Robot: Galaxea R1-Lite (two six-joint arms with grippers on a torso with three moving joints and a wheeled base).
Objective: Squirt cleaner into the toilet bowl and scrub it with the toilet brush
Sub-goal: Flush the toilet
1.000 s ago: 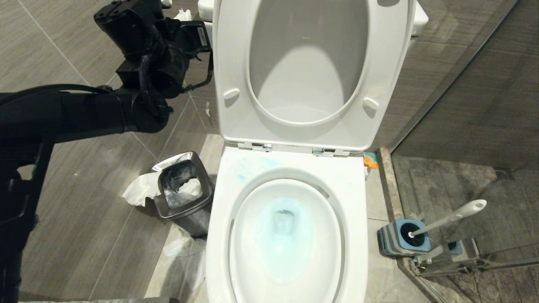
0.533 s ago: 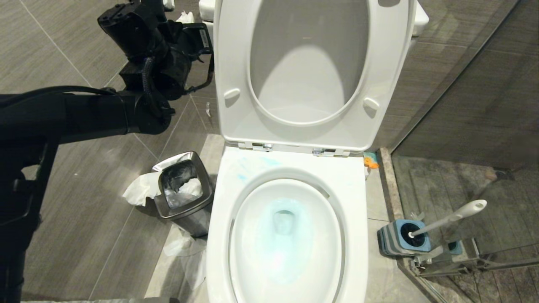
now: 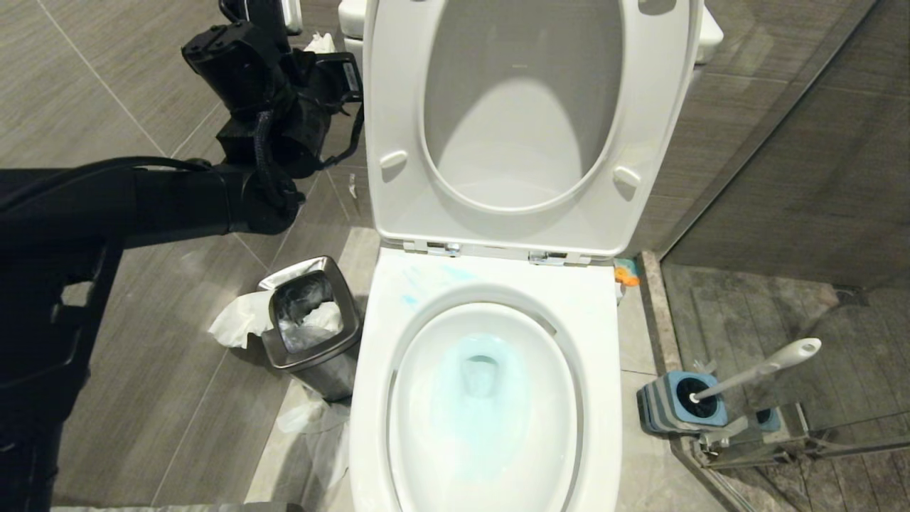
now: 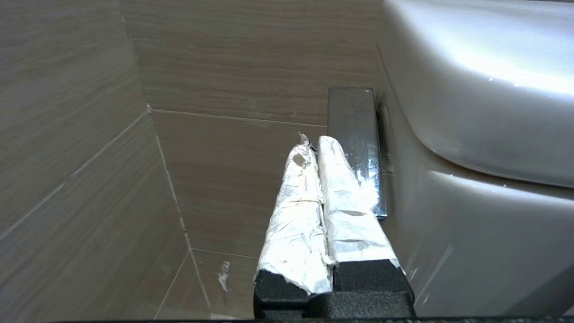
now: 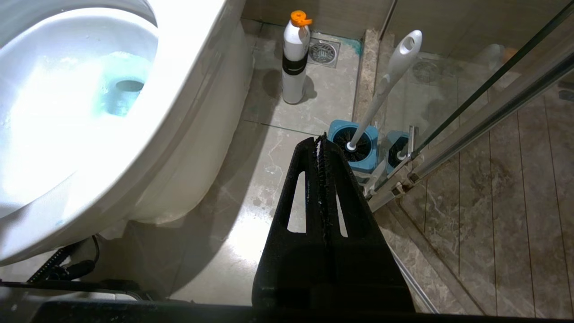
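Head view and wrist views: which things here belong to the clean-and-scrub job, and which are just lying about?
Job:
toilet bowl
cleaner tinting the water
toilet brush in its holder
cleaner bottle

Lying about:
steel waste bin
crumpled tissue
shower glass

Floor (image 3: 178, 398): grey tile.
Left: steel bin (image 3: 311, 323) w/ tissue (image 3: 238, 320).
Centre: toilet bowl (image 3: 483, 398).
Right: brush holder (image 3: 681, 402), cleaner bottle (image 5: 295, 58).
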